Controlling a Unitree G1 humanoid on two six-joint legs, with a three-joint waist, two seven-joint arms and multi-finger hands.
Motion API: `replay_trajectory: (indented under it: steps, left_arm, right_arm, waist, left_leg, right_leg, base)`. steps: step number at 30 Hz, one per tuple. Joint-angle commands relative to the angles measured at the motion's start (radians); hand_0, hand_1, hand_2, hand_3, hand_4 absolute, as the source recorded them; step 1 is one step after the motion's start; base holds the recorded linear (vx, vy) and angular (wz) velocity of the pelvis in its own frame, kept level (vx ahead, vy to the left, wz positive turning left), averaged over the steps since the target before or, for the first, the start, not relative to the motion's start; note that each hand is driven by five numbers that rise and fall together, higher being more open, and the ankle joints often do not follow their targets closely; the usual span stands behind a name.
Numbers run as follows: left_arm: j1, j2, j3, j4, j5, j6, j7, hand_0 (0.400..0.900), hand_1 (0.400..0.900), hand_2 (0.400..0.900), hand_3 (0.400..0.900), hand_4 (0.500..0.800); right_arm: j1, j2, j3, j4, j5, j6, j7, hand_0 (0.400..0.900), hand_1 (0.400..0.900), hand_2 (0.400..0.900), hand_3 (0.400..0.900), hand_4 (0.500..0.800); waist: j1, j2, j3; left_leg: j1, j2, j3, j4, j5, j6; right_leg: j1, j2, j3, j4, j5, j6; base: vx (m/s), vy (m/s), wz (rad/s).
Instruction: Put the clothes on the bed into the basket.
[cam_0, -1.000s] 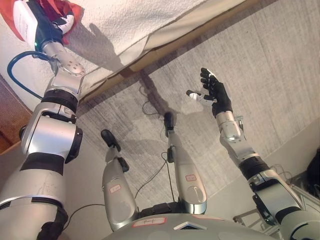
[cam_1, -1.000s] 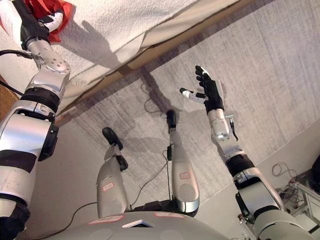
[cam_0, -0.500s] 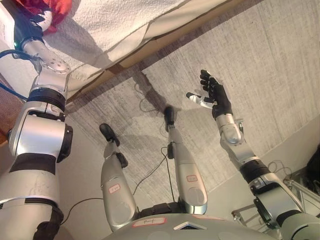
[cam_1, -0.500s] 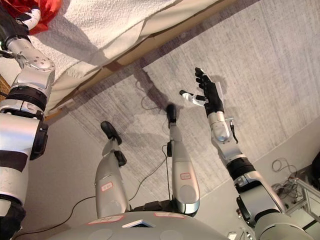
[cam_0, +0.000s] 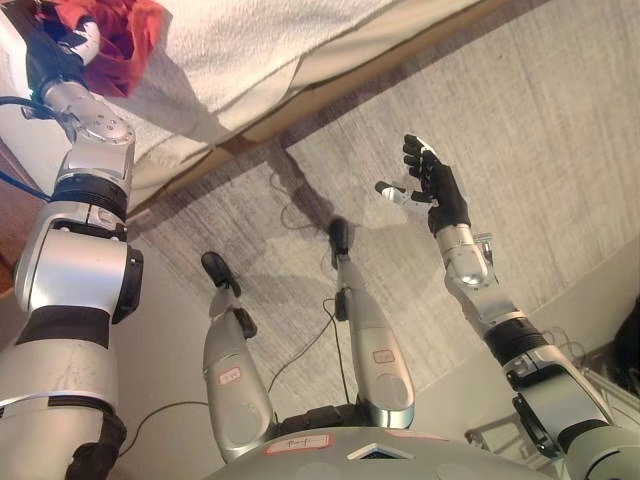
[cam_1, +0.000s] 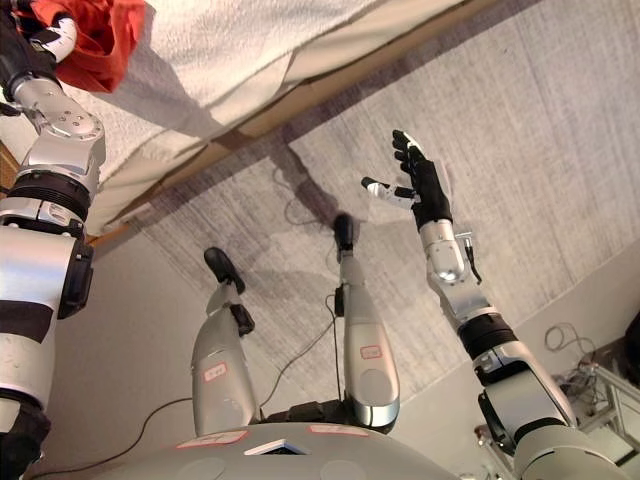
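A red garment (cam_0: 118, 38) bunches at the top left, over the white bed cover (cam_0: 260, 40). My left hand (cam_0: 62, 48) is curled into the garment's left side and grips it. Part of the hand is hidden by the cloth and the view's edge. My right hand (cam_0: 432, 188) is held up open over the grey carpet (cam_0: 520, 130), right of centre, with its fingers spread and nothing in it. A brown wicker basket partly shows at the left edge.
The bed's wooden side rail (cam_0: 330, 85) runs diagonally from the upper right down to the left. The basket's brown surface (cam_0: 8, 200) shows at the left edge. A metal frame (cam_0: 610, 390) stands on the pale floor at the lower right.
More of the red garment shows now, drooping to the right of my left hand, which has drawn back a little. The right hand has hardly moved.
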Motion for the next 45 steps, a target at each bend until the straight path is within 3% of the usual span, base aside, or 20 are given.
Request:
replay_trajectory:
  steps: [1, 8, 15, 23, 25, 30, 36, 40, 45]
  left_arm:
    - [0.071, 0.022, 0.035, -0.018, -0.006, -0.070, -0.021, 0.400, 0.400, 0.400, 0.400, 0.500]
    - [0.212, 0.068, 0.093, -0.031, -0.016, -0.075, -0.094, 0.400, 0.400, 0.400, 0.400, 0.500]
    - [0.300, 0.166, 0.149, -0.037, 0.009, -0.066, -0.130, 0.400, 0.400, 0.400, 0.400, 0.500]
    - [0.374, 0.358, 0.241, -0.015, 0.026, -0.059, -0.160, 0.400, 0.400, 0.400, 0.400, 0.500]
    - [0.400, 0.391, 0.261, -0.087, 0.042, -0.050, -0.156, 0.400, 0.400, 0.400, 0.400, 0.500]
    - [0.412, 0.514, 0.286, -0.026, 0.074, -0.041, -0.159, 0.400, 0.400, 0.400, 0.400, 0.500]
    - [0.431, 0.613, 0.315, 0.029, 0.088, -0.025, -0.180, 0.400, 0.400, 0.400, 0.400, 0.500]
    - [0.421, 0.639, 0.311, 0.039, 0.085, -0.029, -0.185, 0.400, 0.400, 0.400, 0.400, 0.500]
    - [0.368, 0.624, 0.264, 0.042, 0.078, -0.034, -0.186, 0.400, 0.400, 0.400, 0.400, 0.500]
  right_arm:
    - [0.044, -0.043, -0.091, 0.019, -0.016, -0.052, 0.000, 0.900, 0.900, 0.900, 0.900, 0.800]
    - [0.070, -0.039, -0.131, 0.088, -0.014, -0.028, 0.026, 0.900, 0.900, 0.900, 0.900, 0.800]
    - [0.105, -0.066, -0.169, 0.103, -0.027, -0.014, 0.053, 0.900, 0.900, 0.900, 0.900, 0.800]
    - [0.136, -0.110, -0.191, 0.096, -0.036, -0.004, 0.093, 0.900, 0.900, 0.900, 0.900, 0.800]
    - [0.161, -0.116, -0.209, 0.088, -0.032, 0.000, 0.100, 0.900, 0.900, 0.900, 0.900, 0.800]
    - [0.178, -0.118, -0.213, 0.092, -0.033, 0.006, 0.120, 0.900, 0.900, 0.900, 0.900, 0.800]
    - [0.180, -0.109, -0.191, 0.113, -0.034, 0.016, 0.143, 0.900, 0.900, 0.900, 0.900, 0.800]
    - [0.168, -0.100, -0.171, 0.118, -0.031, 0.015, 0.148, 0.900, 0.900, 0.900, 0.900, 0.800]
    - [0.161, -0.082, -0.147, 0.112, -0.018, 0.014, 0.154, 0.900, 0.900, 0.900, 0.900, 0.800]
  waist:
    - [0.022, 0.036, -0.133]
    - [0.065, 0.035, -0.136]
    - [0.108, 0.026, -0.137]
    - [0.144, -0.001, -0.123]
    - [0.160, -0.006, -0.117]
    - [0.183, -0.037, -0.107]
    - [0.212, -0.064, -0.112]
    - [0.211, -0.082, -0.119]
    - [0.211, -0.104, -0.125]
  left_leg:
    - [-0.023, 0.016, -0.137, 0.010, -0.001, -0.051]
    - [0.118, 0.006, -0.136, -0.064, 0.021, -0.049]
    - [0.182, -0.004, -0.154, -0.077, 0.016, -0.045]
    - [0.160, -0.007, -0.184, -0.037, -0.007, -0.035]
    - [0.149, -0.009, -0.194, -0.036, -0.006, -0.031]
    - [0.144, -0.010, -0.198, -0.034, -0.011, -0.028]
    - [0.155, -0.014, -0.198, -0.032, -0.031, -0.025]
    - [0.148, -0.025, -0.201, -0.031, -0.032, -0.019]
    - [0.129, -0.036, -0.208, -0.030, -0.037, -0.014]
  right_leg:
    - [0.140, -0.098, -0.087, -0.054, 0.029, 0.133]
    - [0.257, -0.107, -0.105, -0.040, -0.008, 0.132]
    - [0.339, -0.112, -0.139, -0.038, -0.034, 0.132]
    - [0.369, -0.117, -0.164, -0.038, -0.021, 0.137]
    - [0.369, -0.118, -0.173, -0.039, -0.015, 0.140]
    - [0.383, -0.120, -0.184, -0.041, 0.017, 0.145]
    - [0.410, -0.127, -0.192, -0.044, 0.067, 0.145]
    - [0.409, -0.134, -0.195, -0.046, 0.094, 0.145]
    - [0.409, -0.141, -0.208, -0.048, 0.132, 0.145]
  base:
    - [0.09, -0.008, 0.18]
    - [0.09, 0.008, 0.22]
    - [0.03, 0.000, 0.21]
    - [-0.02, -0.006, 0.14]
    - [-0.03, -0.006, 0.18]
    - [0.00, 0.006, 0.04]
    - [0.02, 0.036, 0.03]
    - [0.00, 0.020, 0.01]
    - [0.01, 0.012, 0.08]
